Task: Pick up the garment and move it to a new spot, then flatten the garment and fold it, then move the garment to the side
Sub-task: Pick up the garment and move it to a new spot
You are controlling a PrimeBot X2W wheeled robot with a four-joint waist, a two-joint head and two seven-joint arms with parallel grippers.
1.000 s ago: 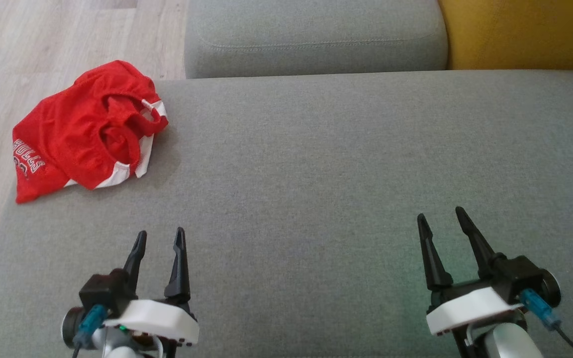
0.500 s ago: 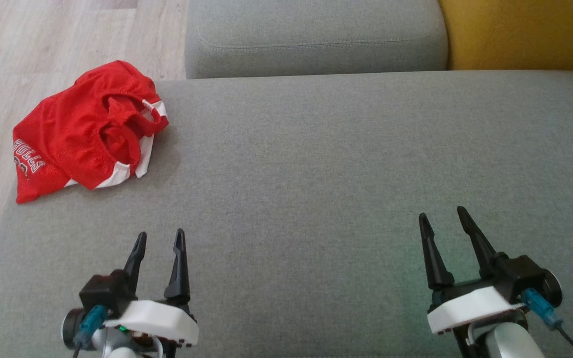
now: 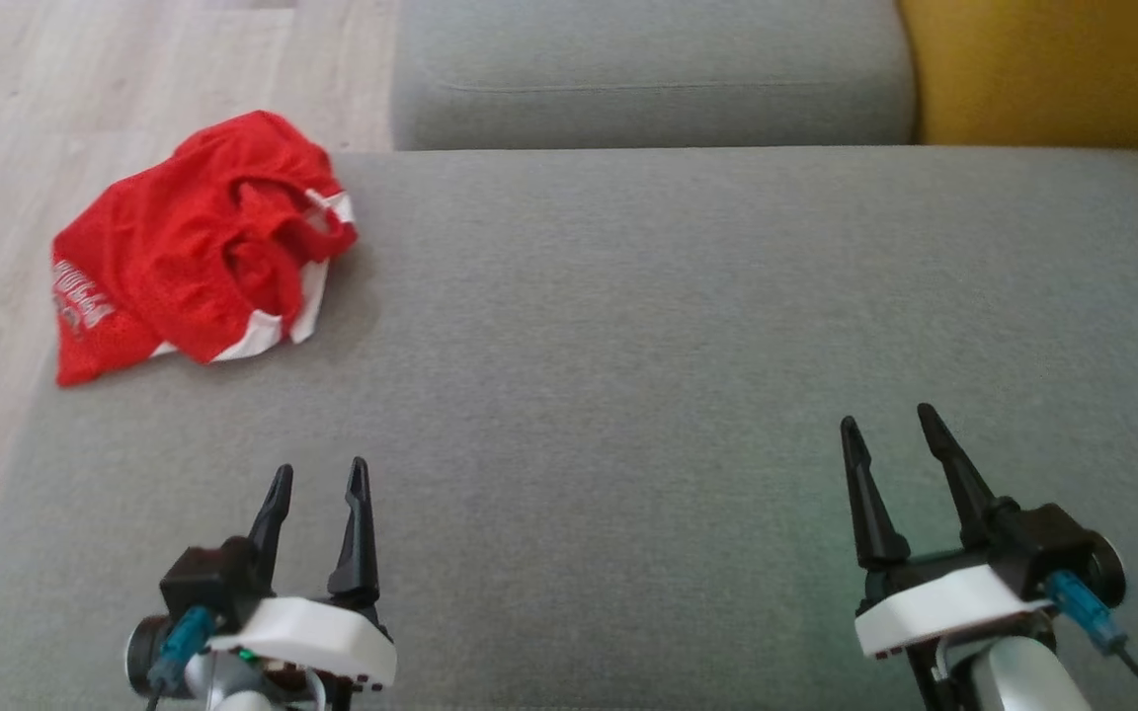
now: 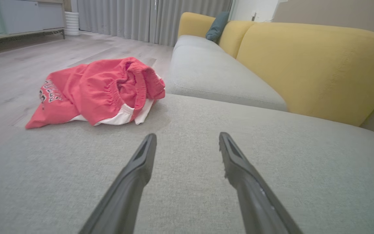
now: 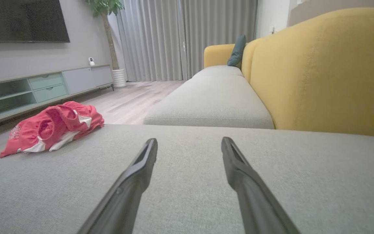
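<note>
both the left hand (image 3: 316, 472) and right hand (image 3: 887, 417) are spread empty, and the garment (image 3: 196, 252) at the seat (image 3: 628, 346) edge could be shoved off by a low reach.

I assess this as a home living room. From the right wrist, a wall-mounted television (image 5: 21, 19) sits at ten o'clock above a low drawer cabinet (image 5: 47, 86). A potted plant (image 5: 109, 13) stands at eleven, with full-length grey curtains (image 5: 180, 39) at twelve. At two is a grey-seated sofa (image 5: 213, 97) with yellow backrest (image 5: 320, 71) and teal cushion (image 5: 237, 50). The floor (image 5: 131, 100) is wood plank.
</note>
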